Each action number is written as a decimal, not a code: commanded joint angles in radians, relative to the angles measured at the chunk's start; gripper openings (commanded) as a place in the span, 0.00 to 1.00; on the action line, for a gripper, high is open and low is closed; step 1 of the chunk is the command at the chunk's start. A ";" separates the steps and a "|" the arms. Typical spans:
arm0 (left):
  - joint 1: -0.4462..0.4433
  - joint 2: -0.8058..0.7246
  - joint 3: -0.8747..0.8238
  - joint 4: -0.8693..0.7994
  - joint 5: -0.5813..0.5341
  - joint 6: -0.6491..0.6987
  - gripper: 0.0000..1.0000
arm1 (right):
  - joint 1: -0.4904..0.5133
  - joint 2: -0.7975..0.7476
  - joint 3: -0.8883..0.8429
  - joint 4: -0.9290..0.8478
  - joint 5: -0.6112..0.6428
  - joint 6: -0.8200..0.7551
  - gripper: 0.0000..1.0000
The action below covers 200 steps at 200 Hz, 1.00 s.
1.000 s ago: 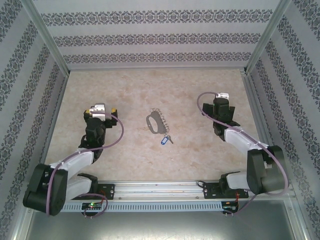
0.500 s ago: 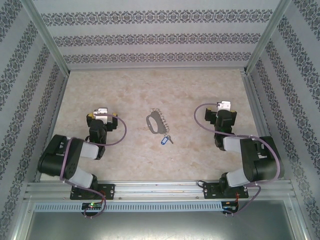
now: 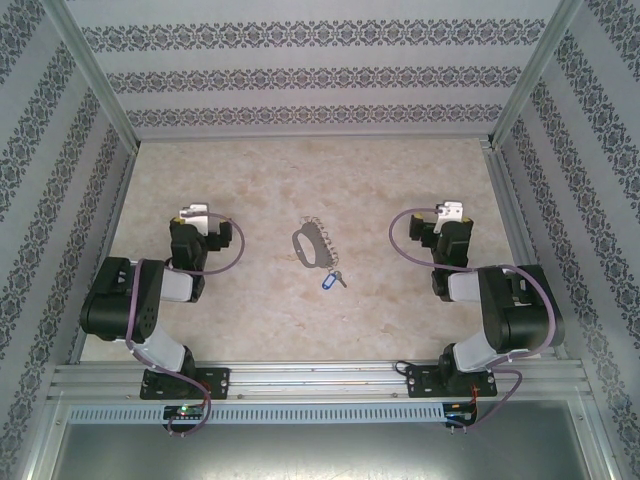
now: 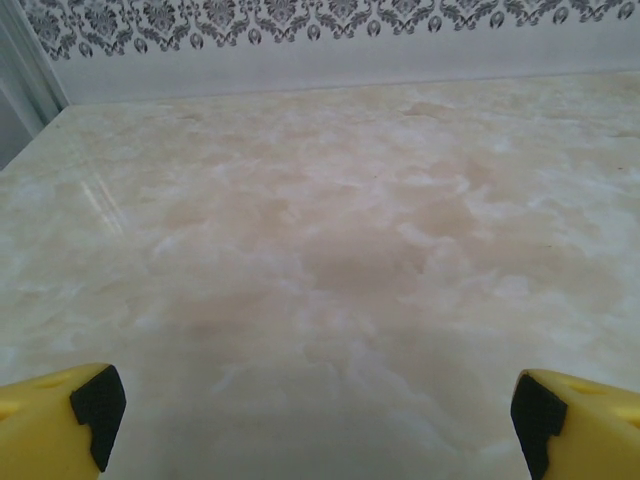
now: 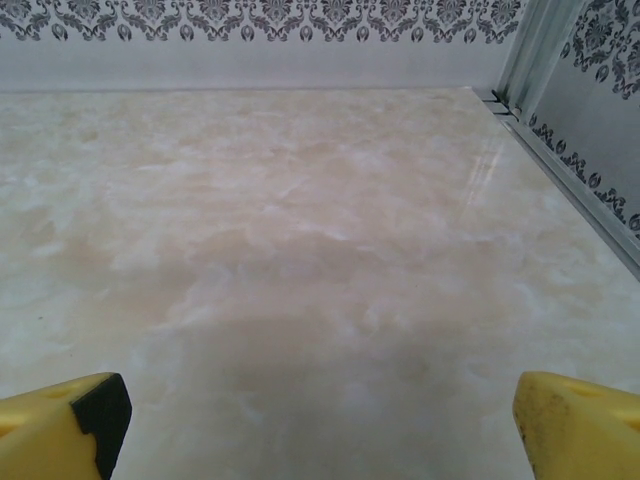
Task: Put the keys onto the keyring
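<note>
Your left pincer (image 4: 312, 420) stands wide apart and holds nothing: from its wrist camera you see one yellow finger (image 4: 50, 415) with its black pad (image 4: 98, 410) at each lower corner, and bare tabletop (image 4: 330, 250) between them. Your right pincer (image 5: 318, 420) is spread just as wide and is also empty. Its yellow tips sit at the two bottom corners over the same marbled surface, and a metal frame post (image 5: 535, 50) rises at the far right.

From above, the keyring (image 3: 309, 245) lies flat near the middle of the tabletop, a grey oval loop with its fine chain (image 3: 323, 238) running along its right side. The keys (image 3: 332, 281) lie just beside the loop's near end, a little to the right of it. The blue tag (image 3: 327, 284) is on the left and the small silver key (image 3: 341, 279) angles off to the right. You cannot tell from this height whether they touch the loop, and they look unthreaded.

Your left arm (image 3: 130, 300) is folded back on the left side, its wrist well apart from the keyring. Your right arm (image 3: 510, 310) is folded the same way on the right side, also well apart. The keyring and the keys lie between the two wrists, and neither pincer is touching them.
</note>
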 commanded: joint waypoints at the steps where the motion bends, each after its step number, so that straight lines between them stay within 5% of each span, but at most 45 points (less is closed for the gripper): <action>1: 0.013 -0.019 0.006 -0.073 0.054 -0.030 1.00 | -0.002 -0.013 0.013 -0.011 -0.033 0.015 0.98; 24: 0.008 -0.021 -0.033 -0.001 0.018 -0.040 1.00 | 0.000 -0.015 0.008 -0.005 -0.032 0.015 0.98; 55: 0.009 0.034 -0.231 0.434 0.053 -0.028 1.00 | 0.006 -0.015 0.010 -0.005 -0.022 0.007 0.98; 82: 0.007 0.005 -0.143 0.249 -0.047 -0.059 1.00 | 0.006 -0.015 0.010 -0.005 -0.022 0.006 0.98; 95: 0.007 -0.034 -0.067 0.033 0.026 -0.038 1.00 | 0.006 -0.014 0.010 -0.005 -0.021 0.007 0.98; 115: 0.004 -0.028 -0.003 -0.072 0.070 -0.013 1.00 | 0.006 -0.015 0.011 -0.007 -0.022 0.009 0.98; 200: 0.010 -0.020 -0.058 0.047 -0.004 -0.050 1.00 | 0.000 -0.011 0.018 -0.018 -0.043 0.009 0.98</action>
